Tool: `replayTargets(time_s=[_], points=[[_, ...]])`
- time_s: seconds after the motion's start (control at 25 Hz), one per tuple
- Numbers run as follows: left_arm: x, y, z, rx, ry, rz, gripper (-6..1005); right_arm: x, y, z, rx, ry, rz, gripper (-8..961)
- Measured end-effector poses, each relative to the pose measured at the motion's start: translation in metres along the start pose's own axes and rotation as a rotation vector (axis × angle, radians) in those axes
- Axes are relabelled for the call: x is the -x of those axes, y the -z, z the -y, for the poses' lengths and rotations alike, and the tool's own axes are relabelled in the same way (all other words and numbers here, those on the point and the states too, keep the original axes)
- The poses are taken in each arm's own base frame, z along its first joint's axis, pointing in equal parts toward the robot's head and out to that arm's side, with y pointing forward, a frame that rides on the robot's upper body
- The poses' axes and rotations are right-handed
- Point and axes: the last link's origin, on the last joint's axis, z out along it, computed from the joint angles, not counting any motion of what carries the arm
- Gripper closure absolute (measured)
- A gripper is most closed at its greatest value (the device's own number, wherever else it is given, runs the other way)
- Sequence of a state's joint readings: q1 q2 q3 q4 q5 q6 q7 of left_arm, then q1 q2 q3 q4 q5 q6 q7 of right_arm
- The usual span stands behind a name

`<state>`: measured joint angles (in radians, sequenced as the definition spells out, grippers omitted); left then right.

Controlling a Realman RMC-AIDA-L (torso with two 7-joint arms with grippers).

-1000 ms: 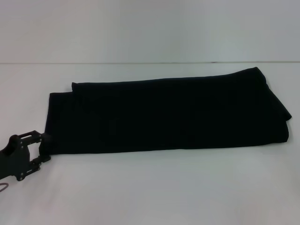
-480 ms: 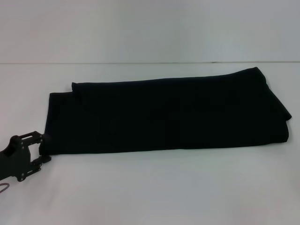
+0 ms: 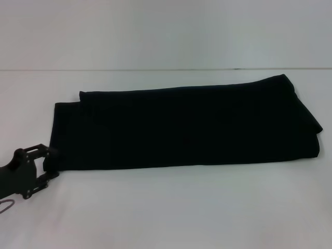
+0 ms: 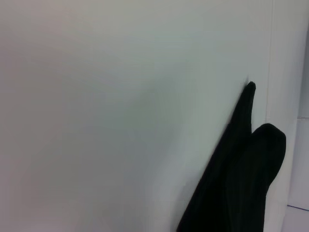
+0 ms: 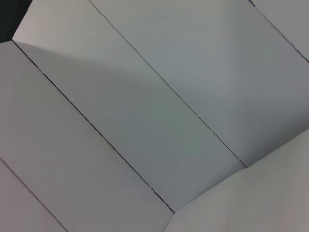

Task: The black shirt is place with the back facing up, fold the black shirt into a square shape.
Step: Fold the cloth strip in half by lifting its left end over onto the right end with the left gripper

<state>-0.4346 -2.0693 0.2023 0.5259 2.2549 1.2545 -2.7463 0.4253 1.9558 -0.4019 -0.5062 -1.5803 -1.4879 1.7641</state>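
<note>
Edging slightly right since a moment ago, the left gripper (image 3: 45,162) is sitting at the near left corner of the black shirt (image 3: 187,127).
From the head, the shirt is lying folded into a long band across the white table (image 3: 171,207), and the gripper's jaws are spread around its corner edge, grip unclear; the left wrist is showing only a shirt end (image 4: 236,179); the right wrist is showing neither.
</note>
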Motion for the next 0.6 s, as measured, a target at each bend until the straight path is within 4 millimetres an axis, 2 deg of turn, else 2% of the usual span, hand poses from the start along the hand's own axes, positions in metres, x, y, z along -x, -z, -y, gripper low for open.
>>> replayTargets(time_s=[0.6], points=[[0.007,-0.033,-0.034,0.014,-0.079,0.062,401,-0.001,0.002,0.0,0.002,-0.001,0.001,266]])
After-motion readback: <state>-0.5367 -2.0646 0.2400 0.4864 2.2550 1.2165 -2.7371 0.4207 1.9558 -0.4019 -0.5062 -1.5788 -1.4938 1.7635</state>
